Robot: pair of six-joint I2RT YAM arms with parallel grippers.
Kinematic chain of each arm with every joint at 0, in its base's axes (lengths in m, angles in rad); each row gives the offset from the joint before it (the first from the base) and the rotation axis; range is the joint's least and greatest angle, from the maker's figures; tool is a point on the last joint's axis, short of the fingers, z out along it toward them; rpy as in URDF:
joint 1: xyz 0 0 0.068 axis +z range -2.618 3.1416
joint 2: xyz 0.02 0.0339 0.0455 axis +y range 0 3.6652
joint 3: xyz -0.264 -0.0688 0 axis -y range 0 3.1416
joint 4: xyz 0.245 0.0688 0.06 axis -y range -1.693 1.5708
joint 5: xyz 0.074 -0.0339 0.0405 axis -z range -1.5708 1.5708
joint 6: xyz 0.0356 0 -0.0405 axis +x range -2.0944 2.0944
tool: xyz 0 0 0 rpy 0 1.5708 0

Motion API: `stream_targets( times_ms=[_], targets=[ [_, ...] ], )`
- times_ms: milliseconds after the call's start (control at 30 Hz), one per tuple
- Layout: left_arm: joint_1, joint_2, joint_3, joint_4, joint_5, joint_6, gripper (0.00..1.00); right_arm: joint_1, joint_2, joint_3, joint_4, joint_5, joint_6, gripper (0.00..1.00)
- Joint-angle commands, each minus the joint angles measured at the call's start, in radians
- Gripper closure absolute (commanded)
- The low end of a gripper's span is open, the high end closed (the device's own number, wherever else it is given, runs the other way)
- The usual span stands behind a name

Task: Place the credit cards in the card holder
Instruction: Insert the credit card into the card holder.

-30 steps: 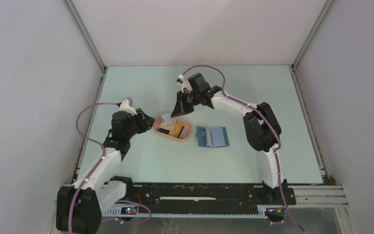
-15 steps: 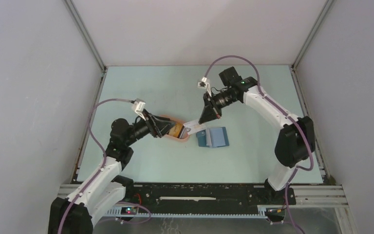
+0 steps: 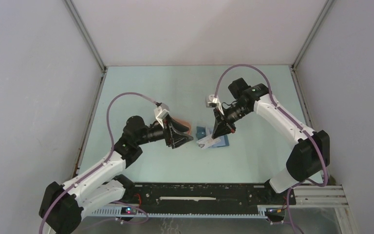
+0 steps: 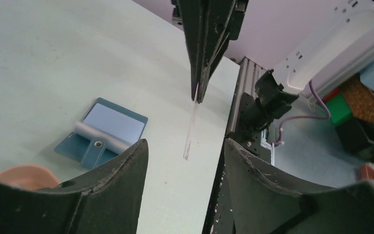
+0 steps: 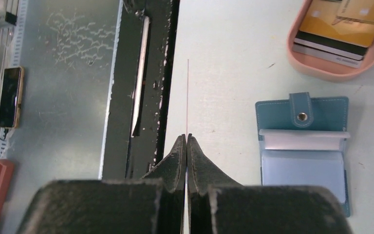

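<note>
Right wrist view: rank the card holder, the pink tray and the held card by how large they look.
1. card holder, its lower part partly hidden behind the gripper
2. pink tray, but the frame cuts it off, so its true rank is unsure
3. held card, seen edge-on, just a thin line

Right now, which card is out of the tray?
The whitish card, pinched edge-on in the right gripper above the table. The other cards lie stacked in the pink tray.

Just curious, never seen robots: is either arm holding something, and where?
Right end effector pinches a whitish card by one end; left end effector holds nothing.
</note>
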Motion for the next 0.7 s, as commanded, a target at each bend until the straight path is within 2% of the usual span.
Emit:
stream_targets(
  times_ms=[0, 233, 500, 667],
  targets=[
    [-0.073, 0.055, 0.093, -0.057, 0.036, 0.149, 0.36, 0.059, -0.007, 0.005, -0.083, 0.039, -0.138, 1.0],
    [-0.166, 0.164, 0.201, -0.247, 0.019, 0.281, 0.39, 0.099, 0.002, 0.004, -0.101, 0.05, -0.162, 1.0],
    [-0.181, 0.147, 0.105, -0.133, 0.007, 0.228, 0.4, 0.079, -0.005, 0.005, -0.114, 0.019, -0.182, 1.0],
    [-0.197, 0.162, 0.112, -0.137, 0.009, 0.227, 0.42, 0.084, 0.001, 0.005, -0.118, 0.017, -0.187, 1.0]
  ],
)
